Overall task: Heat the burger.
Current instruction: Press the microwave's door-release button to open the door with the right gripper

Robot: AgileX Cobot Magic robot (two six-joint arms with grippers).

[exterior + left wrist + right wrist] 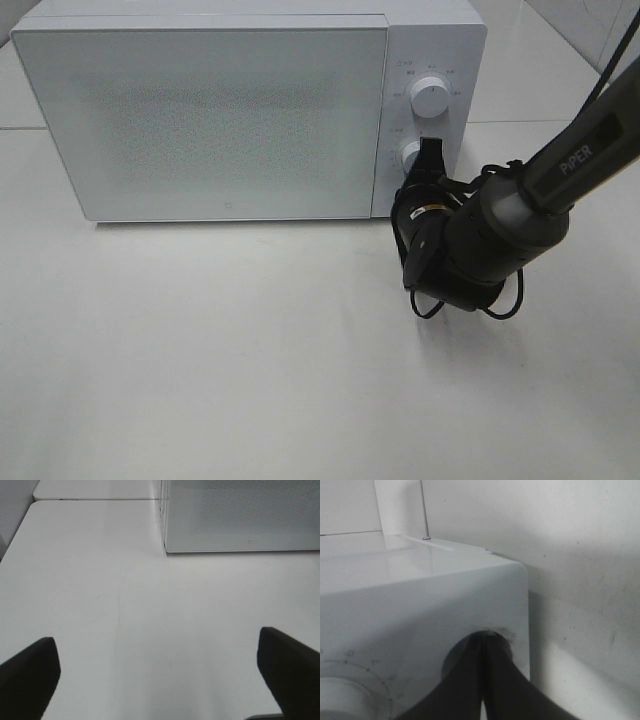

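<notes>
Right tool (430,150) reaching to microwave (200,110), closed with tips at lower knob (410,156), left tool (160,675) gaping above table (125,610)

Your right arm (560,170) slants in from the right edge of the high view down to centre-right. Its right gripper (430,152) points up-frame, jaws pressed together. Your left gripper (160,680) shows only on its wrist camera, fingers (30,675) spread wide.

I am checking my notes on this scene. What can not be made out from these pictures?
1. Burger: in no view; the shut door shows nothing inside.
2. Lower knob: high view, right end effector covers it partly.
3. Dial marks: too small; blurred in right wrist view.
</notes>
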